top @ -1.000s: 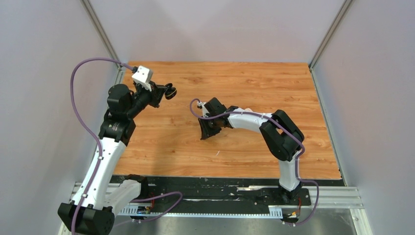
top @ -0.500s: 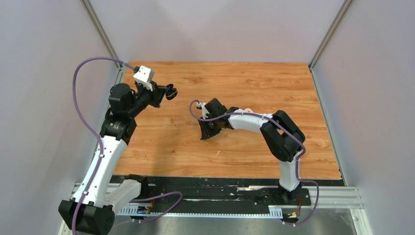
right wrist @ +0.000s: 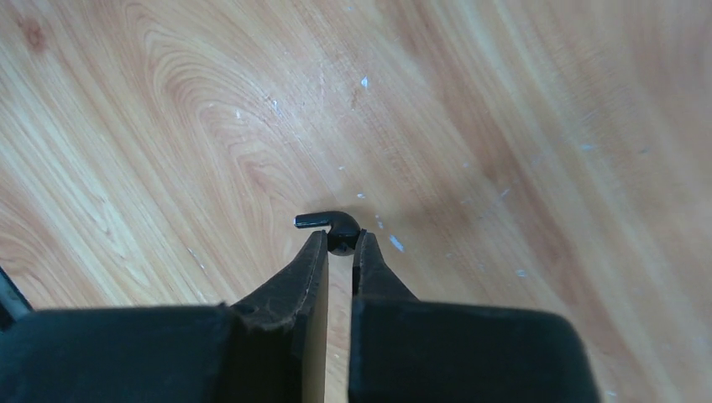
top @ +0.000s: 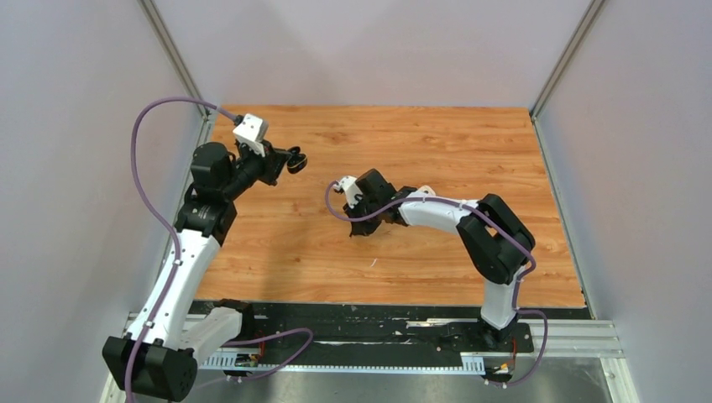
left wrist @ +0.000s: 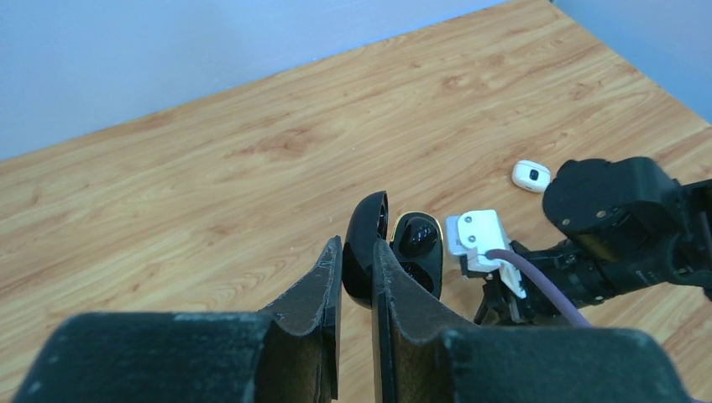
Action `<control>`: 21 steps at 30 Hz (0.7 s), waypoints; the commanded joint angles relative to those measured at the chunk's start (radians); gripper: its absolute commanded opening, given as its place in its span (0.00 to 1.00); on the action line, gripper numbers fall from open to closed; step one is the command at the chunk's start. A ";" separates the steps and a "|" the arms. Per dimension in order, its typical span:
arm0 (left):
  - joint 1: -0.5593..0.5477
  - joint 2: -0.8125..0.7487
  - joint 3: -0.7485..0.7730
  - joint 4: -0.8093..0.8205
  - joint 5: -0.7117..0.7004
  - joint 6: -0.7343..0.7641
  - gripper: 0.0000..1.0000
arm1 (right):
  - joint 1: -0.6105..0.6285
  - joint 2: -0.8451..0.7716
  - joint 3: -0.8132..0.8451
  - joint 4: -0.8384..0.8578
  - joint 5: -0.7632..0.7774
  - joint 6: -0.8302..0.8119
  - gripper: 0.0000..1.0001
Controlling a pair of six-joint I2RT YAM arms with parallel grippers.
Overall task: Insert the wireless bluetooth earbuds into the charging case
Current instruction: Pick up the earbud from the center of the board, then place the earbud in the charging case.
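Right claw (right wrist: 340, 241) lowered, pinching black earbud (right wrist: 330, 221); left claw (left wrist: 357, 253) grips case (left wrist: 417, 242); wood tabletop (top: 437, 143), grey walls (top: 369, 50).

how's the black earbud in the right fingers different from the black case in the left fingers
Size: the black earbud is smaller than the tips of the right fingers; the charging case bulges out past the left fingers.
Pose: the earbud lies low on the table, stem sideways; the case is held up above it, lid open.
Both are black and pinched between shut fingers.
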 commanded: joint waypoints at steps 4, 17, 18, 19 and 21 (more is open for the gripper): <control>0.005 0.066 0.028 0.034 0.072 -0.018 0.00 | -0.006 -0.222 0.095 0.030 0.050 -0.355 0.00; -0.078 0.260 0.183 -0.029 -0.022 -0.072 0.00 | 0.006 -0.470 0.168 0.228 0.037 -0.844 0.00; -0.085 0.266 0.188 -0.027 -0.025 -0.083 0.00 | 0.014 -0.467 0.179 0.240 0.034 -0.877 0.00; -0.097 0.273 0.197 -0.026 -0.030 -0.089 0.00 | 0.022 -0.460 0.190 0.249 0.034 -0.911 0.00; -0.110 0.273 0.200 -0.014 -0.038 -0.111 0.00 | 0.039 -0.443 0.209 0.267 0.035 -0.952 0.00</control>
